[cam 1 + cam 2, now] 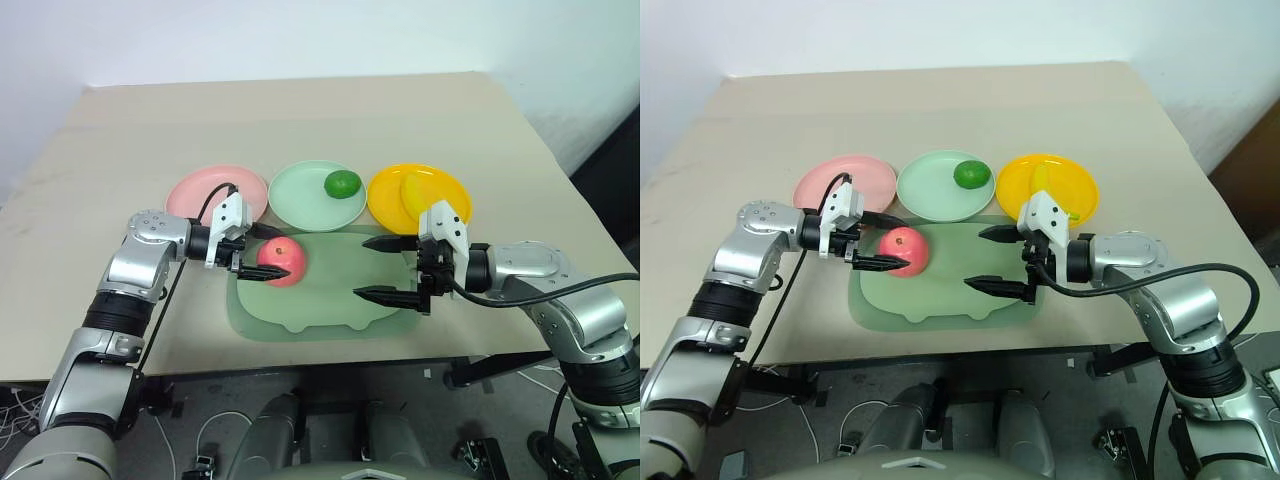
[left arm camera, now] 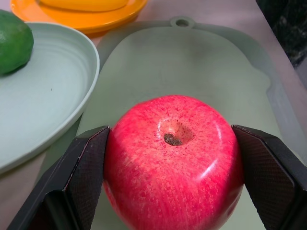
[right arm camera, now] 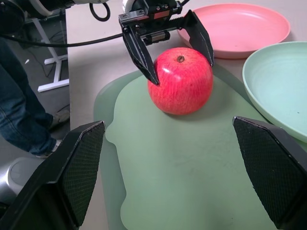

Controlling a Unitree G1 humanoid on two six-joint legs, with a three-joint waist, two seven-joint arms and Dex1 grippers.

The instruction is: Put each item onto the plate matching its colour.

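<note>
The pinkish-red apple rests stem up on the pale green mat. My left gripper reaches in from the left and is shut on the apple, one black finger pressed to each side, as the left wrist view shows. My right gripper hangs open over the mat to the right of the apple, with nothing between its fingers. The dark green fruit lies on the mint green plate. The banana lies on the yellow-orange plate. The pink plate holds nothing.
The three plates stand in a row just behind the mat on a beige table. The table's front edge runs close below the mat. A person's legs in jeans stand beside the table.
</note>
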